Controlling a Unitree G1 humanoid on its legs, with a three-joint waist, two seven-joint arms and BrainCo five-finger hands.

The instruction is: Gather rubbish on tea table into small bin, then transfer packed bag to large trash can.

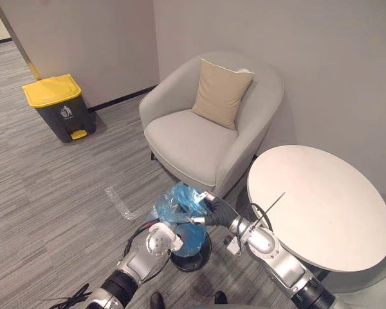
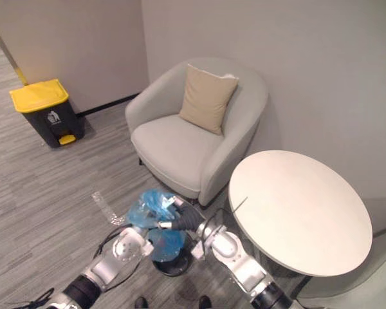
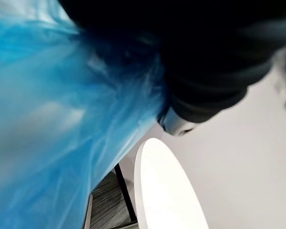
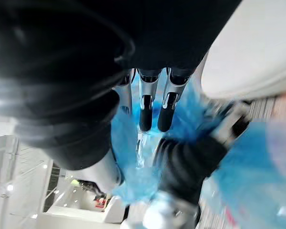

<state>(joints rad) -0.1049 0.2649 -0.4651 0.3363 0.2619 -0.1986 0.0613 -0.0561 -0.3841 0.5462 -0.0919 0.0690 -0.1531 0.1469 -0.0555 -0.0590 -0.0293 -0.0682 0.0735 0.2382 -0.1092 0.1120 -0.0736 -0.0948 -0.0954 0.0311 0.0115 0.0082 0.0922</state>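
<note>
- Large trash can (image 1: 55, 106), yellow lid: on the floor by the wall, far left.
- Left hand (image 3: 209, 57): pressed into the blue bag (image 1: 183, 199); fingers buried in film, grip cannot be told.
- Bag: hangs above the small black bin (image 1: 193, 261) on the floor.
- Right hand (image 4: 144, 102): fingers (image 4: 168, 102) straight, tips against the bag.
- Round white counter (image 1: 321, 206): right of the bin.

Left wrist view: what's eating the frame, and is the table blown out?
Left wrist view: the left hand has a dark cover that reads near-black, no detail; the blue bag glows translucent with pale highlights; the tea table top is flat bright white. Left eye view: same table evenly lit, no hot spot.
</note>
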